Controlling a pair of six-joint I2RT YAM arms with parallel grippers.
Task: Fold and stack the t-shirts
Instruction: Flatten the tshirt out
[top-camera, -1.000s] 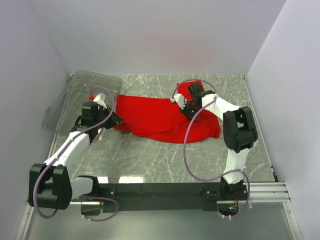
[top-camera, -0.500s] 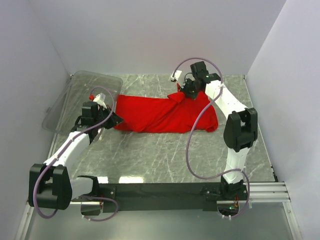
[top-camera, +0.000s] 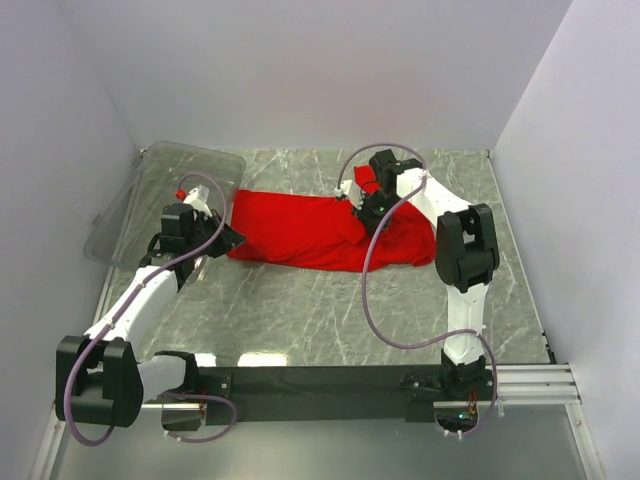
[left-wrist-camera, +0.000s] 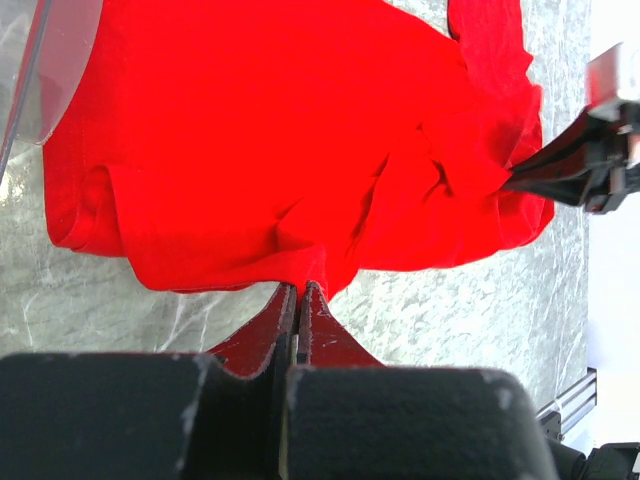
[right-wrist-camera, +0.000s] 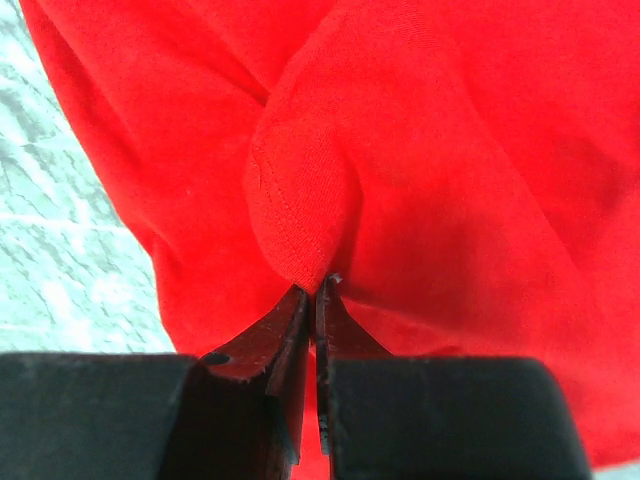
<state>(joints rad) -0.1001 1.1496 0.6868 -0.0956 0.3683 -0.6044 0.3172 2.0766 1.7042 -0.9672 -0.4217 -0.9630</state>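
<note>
The red t-shirt lies crumpled across the back half of the table. At its left edge my left gripper is shut on a pinch of the hem, which the left wrist view shows held at the jaw tips. My right gripper is over the shirt's right-middle part and shut on a raised fold of fabric, which runs into the closed tips. In the left wrist view the t-shirt fills the upper frame, and the right gripper's black fingers meet it at the right.
A clear plastic bin lies tilted at the back left, close behind the left arm; its edge shows in the left wrist view. Grey marble tabletop lies in front of the shirt. White walls close in three sides.
The right gripper swung toward the back wall with the shirt, then came back forward over its right-middle part. The shirt's near edge has drawn back. The left arm has not moved.
</note>
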